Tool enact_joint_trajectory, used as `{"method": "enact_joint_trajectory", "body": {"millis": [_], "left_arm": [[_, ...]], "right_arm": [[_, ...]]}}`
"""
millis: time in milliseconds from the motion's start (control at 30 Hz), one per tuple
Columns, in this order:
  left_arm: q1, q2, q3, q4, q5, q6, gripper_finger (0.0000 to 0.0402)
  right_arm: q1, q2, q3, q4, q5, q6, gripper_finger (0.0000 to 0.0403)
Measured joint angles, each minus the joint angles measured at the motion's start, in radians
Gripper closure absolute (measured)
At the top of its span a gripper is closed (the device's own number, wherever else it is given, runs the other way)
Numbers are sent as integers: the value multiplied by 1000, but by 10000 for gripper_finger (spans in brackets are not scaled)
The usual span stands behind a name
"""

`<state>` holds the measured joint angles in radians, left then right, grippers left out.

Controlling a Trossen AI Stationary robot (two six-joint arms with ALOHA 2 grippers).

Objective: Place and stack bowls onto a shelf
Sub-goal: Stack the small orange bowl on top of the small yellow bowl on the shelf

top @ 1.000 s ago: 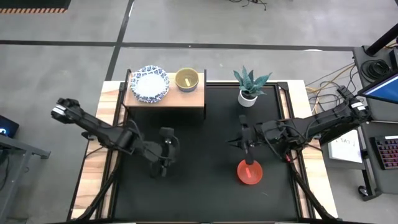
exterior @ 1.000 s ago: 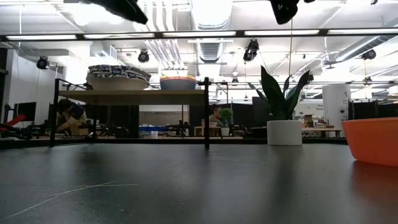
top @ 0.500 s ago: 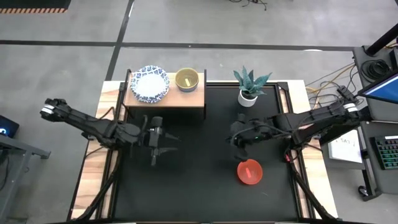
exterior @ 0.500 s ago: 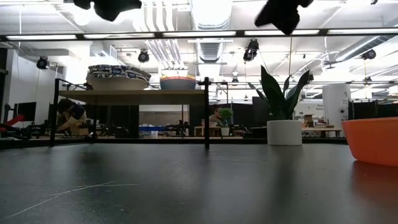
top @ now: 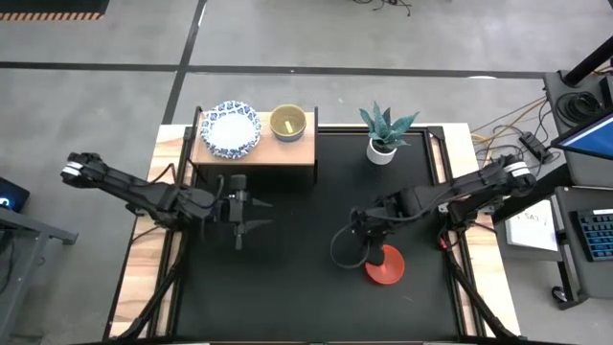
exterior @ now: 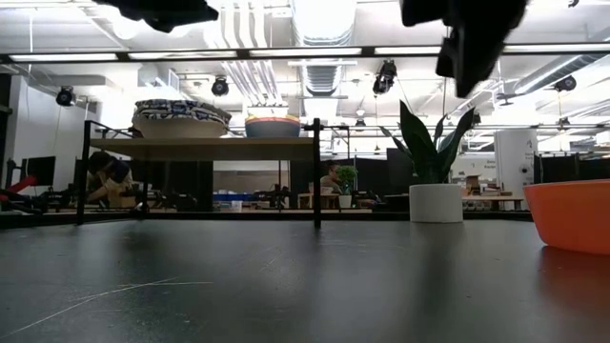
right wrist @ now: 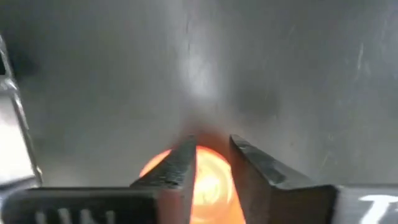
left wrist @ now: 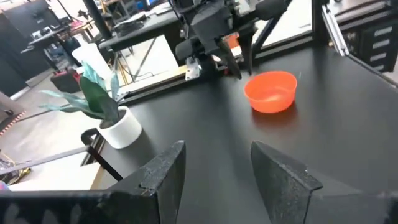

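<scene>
The red bowl (top: 385, 265) sits on the black worktop (top: 287, 278), alone, well apart from the shelf (top: 257, 151), which lies toward the far left corner. The right hand (top: 364, 241) is placed just beside the bowl, on its shelf-ward side, above the rim; the fingers are seen part open in the right wrist view with nothing between them, the orange-red bowl (right wrist: 205, 180) showing through the gap. The left hand (top: 239, 225) is held wide open and empty, near the shelf, well apart from the bowl, so the right arm is judged nearer.

On the shelf a patterned bowl (top: 231, 128) and a yellow bowl (top: 287, 122) are seen from above; only the low view shows these as stacks (exterior: 181, 116). The bowl's round shape gives no long axis.
</scene>
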<state>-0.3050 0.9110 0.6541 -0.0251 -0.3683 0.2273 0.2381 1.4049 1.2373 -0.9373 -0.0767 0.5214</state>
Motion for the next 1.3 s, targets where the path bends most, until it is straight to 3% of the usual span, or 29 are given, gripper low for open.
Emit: {"method": "enact_joint_trajectory", "body": {"millis": [167, 333, 700, 967, 1300], "left_arm": [[0, 9, -10, -1, -10, 40, 235], [0, -4, 54, -77, -16, 62, 235], [-1, -7, 117, -257, -15, -99, 235], [-1, -5, 116, -257, -15, -106, 235], [-2, 18, 116, -256, -15, -126, 235]], "right_arm": [[57, 52, -7, -62, 0, -5, 274], [110, 127, -7, -144, 33, -18, 251], [131, 240, -12, -153, 52, -215, 265], [124, 247, -14, -149, 132, -254, 275], [115, 251, -133, 14, 96, -298, 276]]}}
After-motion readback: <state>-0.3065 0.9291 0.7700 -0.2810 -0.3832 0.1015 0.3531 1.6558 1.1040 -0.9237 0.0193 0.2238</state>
